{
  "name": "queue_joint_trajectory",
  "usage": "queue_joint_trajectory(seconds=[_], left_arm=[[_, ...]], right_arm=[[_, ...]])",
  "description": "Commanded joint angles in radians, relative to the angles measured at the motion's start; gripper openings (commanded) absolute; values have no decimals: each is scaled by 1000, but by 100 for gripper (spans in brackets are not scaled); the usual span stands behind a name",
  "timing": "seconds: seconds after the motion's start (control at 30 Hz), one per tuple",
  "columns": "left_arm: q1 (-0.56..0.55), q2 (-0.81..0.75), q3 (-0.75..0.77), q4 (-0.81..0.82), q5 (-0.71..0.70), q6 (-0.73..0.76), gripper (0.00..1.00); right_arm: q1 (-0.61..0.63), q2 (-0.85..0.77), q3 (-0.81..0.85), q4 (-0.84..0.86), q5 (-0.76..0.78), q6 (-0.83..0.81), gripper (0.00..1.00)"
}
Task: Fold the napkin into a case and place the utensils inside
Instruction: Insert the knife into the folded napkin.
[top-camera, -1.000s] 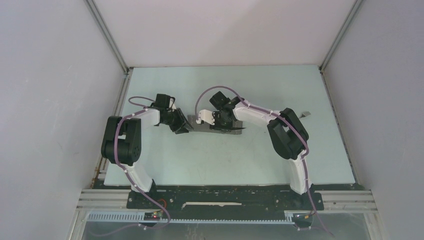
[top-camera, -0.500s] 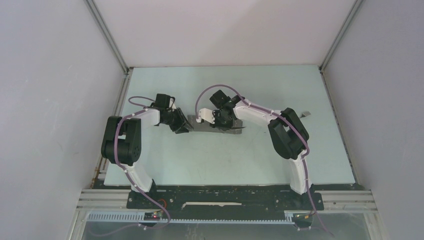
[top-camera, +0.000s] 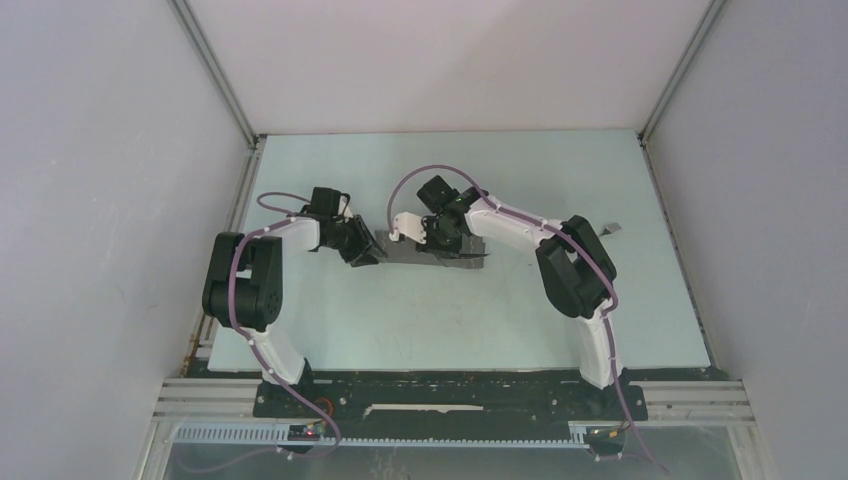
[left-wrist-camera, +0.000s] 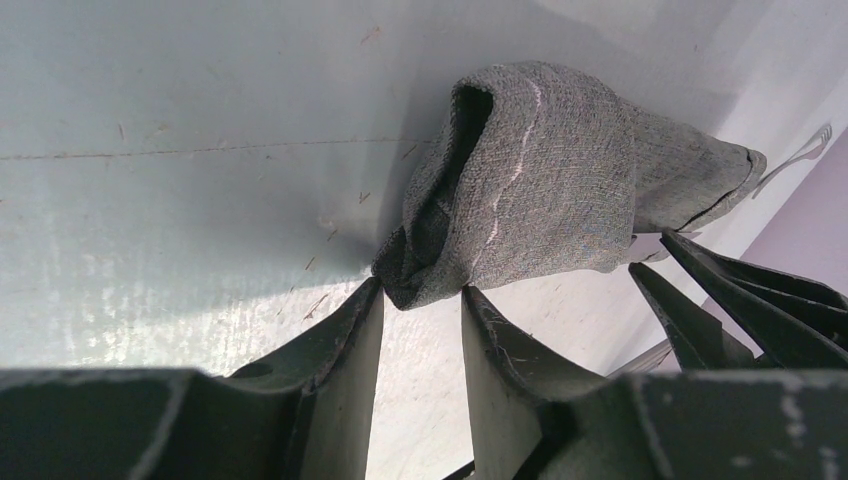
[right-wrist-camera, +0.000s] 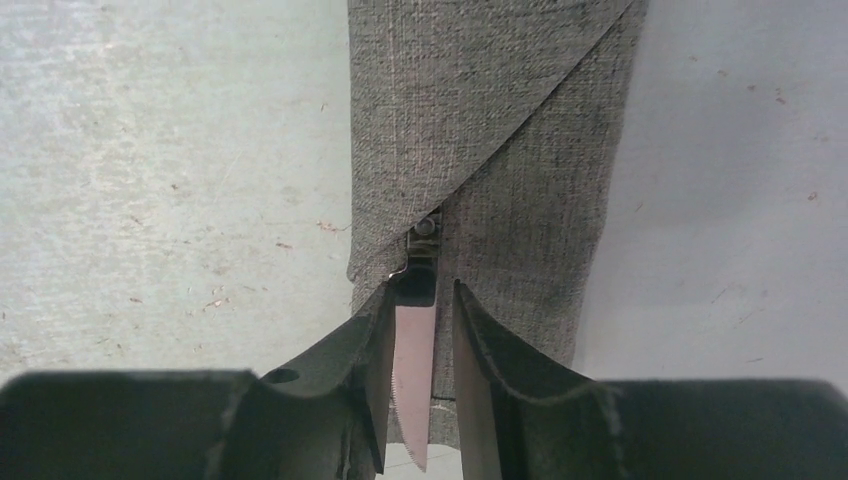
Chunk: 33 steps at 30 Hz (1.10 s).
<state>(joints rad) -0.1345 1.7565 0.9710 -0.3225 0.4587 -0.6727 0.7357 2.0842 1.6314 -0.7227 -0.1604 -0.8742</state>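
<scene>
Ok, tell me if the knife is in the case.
The knife is partly in: handle tucked under a fold of the case, serrated blade out at the right gripper.

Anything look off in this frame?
The knife sits in the case handle-first, serrated blade sticking out between the right gripper's fingers. The case's other end is bunched and looks lifted off the table at the left gripper. The fork lies apart on the table, outside the case.
</scene>
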Motion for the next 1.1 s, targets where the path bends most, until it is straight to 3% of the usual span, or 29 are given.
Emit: queue_joint_trajectory(seconds=[0.0, 0.6, 0.8, 1.07], left_arm=[[-1, 0, 24, 22, 29, 3, 39], [-1, 0, 25, 23, 32, 2, 39], [-1, 3, 27, 23, 31, 1, 39], [-1, 1, 27, 23, 28, 1, 39]], right_arm=[[5, 23, 60, -7, -15, -9, 34], [10, 75, 86, -31, -53, -14, 30], [19, 90, 122, -43, -80, -16, 5], [40, 118, 189, -64, -104, -12, 0]])
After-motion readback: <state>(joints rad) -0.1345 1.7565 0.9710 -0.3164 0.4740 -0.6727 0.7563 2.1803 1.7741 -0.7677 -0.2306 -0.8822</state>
